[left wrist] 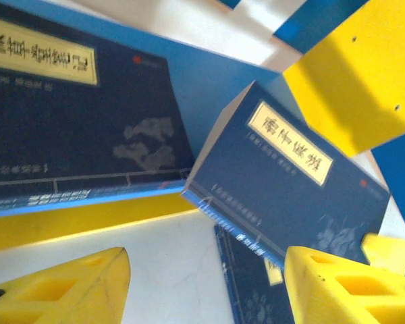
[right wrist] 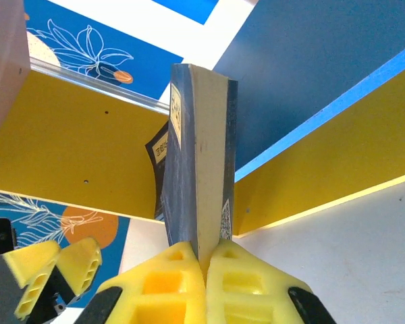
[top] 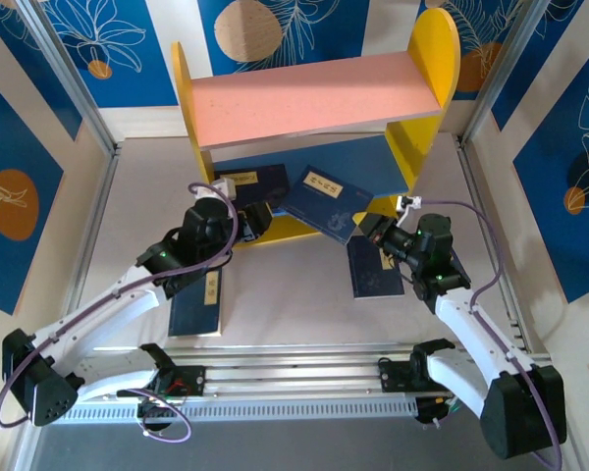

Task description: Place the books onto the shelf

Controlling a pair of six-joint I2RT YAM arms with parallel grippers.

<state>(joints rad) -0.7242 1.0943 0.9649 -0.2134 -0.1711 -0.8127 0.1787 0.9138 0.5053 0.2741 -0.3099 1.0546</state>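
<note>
The shelf (top: 314, 98) stands at the back, with a pink upper board and a blue lower board (left wrist: 209, 74). One navy book (top: 260, 183) lies flat on the lower board at the left (left wrist: 74, 115). My right gripper (top: 371, 228) is shut on the edge of a second book (right wrist: 199, 169), which is tilted with its far end over the lower board (top: 324, 201). My left gripper (left wrist: 206, 290) is open beside the tilted book at the shelf, nothing between its fingers (left wrist: 61, 290). Two more books lie on the table, one below the right gripper (top: 376, 267) and one under the left arm (top: 198, 299).
Blue patterned walls and metal frame posts (top: 69, 88) close in the white table on three sides. A slotted rail (top: 294, 378) runs along the near edge between the arm bases. The yellow side panels (top: 434, 78) bound the shelf openings.
</note>
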